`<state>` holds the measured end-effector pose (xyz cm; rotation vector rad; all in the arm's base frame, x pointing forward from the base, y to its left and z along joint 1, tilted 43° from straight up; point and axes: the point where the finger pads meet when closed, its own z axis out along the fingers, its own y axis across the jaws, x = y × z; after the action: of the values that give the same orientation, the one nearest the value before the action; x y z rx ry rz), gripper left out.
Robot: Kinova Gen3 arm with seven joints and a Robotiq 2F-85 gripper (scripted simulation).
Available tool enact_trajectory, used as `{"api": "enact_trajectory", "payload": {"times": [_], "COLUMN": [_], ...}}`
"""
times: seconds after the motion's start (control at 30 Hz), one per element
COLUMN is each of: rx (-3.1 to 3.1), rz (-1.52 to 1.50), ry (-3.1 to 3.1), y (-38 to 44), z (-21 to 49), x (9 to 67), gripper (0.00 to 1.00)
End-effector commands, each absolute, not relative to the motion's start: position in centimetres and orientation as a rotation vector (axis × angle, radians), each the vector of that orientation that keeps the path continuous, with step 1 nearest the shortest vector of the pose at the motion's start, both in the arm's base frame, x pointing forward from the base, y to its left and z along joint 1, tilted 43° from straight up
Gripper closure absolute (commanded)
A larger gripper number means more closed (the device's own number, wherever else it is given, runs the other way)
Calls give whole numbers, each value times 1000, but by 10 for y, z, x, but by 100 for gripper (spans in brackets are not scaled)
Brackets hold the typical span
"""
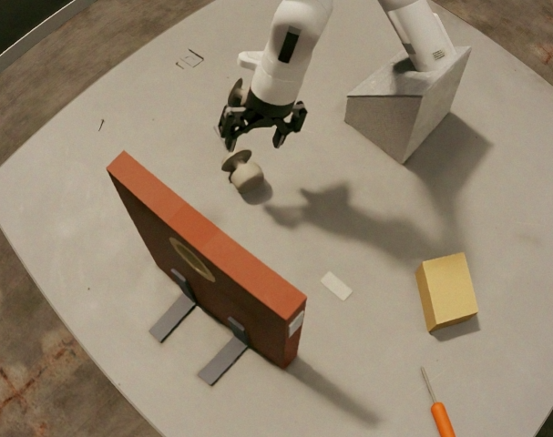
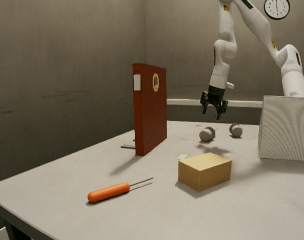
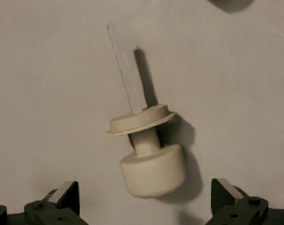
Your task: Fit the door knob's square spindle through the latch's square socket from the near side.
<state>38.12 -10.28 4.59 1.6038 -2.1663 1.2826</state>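
A beige knob [image 1: 248,177] [image 2: 206,135] [image 3: 153,173] lies on the table with its round plate [image 1: 236,159] [image 3: 142,121] tilted up on edge. Its pale square spindle [image 3: 124,67] points up and slightly left in the wrist view. My gripper [image 1: 253,146] [image 2: 210,116] [image 3: 145,196] is open and empty above the knob, which shows between and ahead of the fingers in the wrist view. The red-brown wood panel [image 1: 248,263] [image 2: 149,116] stands upright. A brass ring [image 1: 210,278] [image 2: 156,90] surrounds its opening; the square socket is not clear.
A second knob [image 1: 237,91] [image 2: 236,130] lies beyond the first, partly behind the gripper in the top view. A yellow block [image 1: 450,291] [image 2: 203,167], an orange screwdriver [image 1: 441,418] [image 2: 109,191] and the grey robot pedestal [image 1: 384,119] [image 2: 284,126] stand or lie around. Grey feet [image 1: 172,320] brace the panel's far side.
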Motion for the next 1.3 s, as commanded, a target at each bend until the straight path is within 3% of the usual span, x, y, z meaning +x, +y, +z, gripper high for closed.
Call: {"api": "enact_trajectory", "payload": {"times": [0.0, 1.27], "rx": [1644, 1899], "rz": [1279, 1249], "ry": [-2131, -1863], "y": [-103, -110], "z": [45, 35], "x": [380, 376], "gripper": [10, 10]}}
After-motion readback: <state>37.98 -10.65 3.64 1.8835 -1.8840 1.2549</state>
